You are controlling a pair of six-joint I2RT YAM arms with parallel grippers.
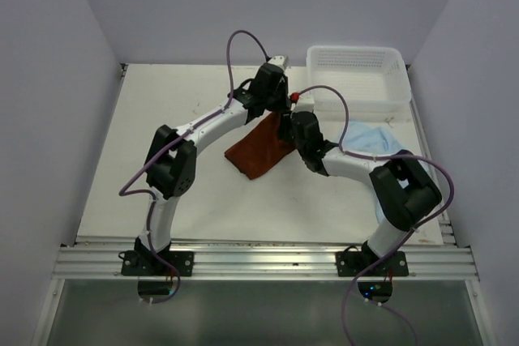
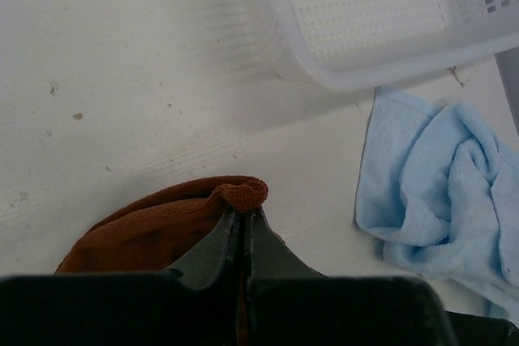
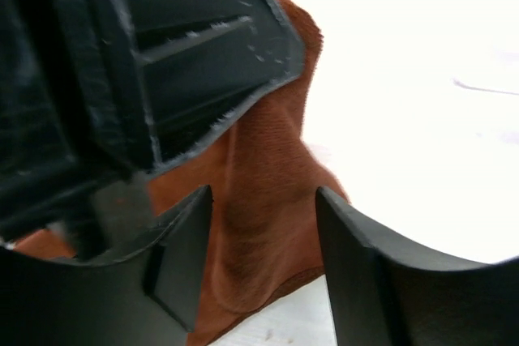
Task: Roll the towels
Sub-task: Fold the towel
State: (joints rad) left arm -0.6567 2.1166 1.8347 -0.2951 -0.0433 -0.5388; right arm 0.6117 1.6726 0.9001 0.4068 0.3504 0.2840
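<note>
My left gripper (image 2: 242, 212) is shut on a bunched corner of the rust brown-red towel (image 2: 154, 228) and holds that corner up off the table. In the top view the same towel (image 1: 258, 151) hangs from the left gripper (image 1: 278, 116) down to the white table. My right gripper (image 3: 263, 208) is open, its fingers (image 3: 182, 249) on either side of the hanging fold of the rust towel (image 3: 263, 192) without pinching it. The light blue towel (image 1: 373, 138) lies crumpled to the right, beside the right arm; it also shows in the left wrist view (image 2: 438, 192).
A white plastic mesh basket (image 1: 357, 103) stands at the back right of the table, its rim (image 2: 365, 74) just beyond the blue towel. The left gripper's black body (image 3: 162, 62) fills the upper left of the right wrist view, close to the right fingers.
</note>
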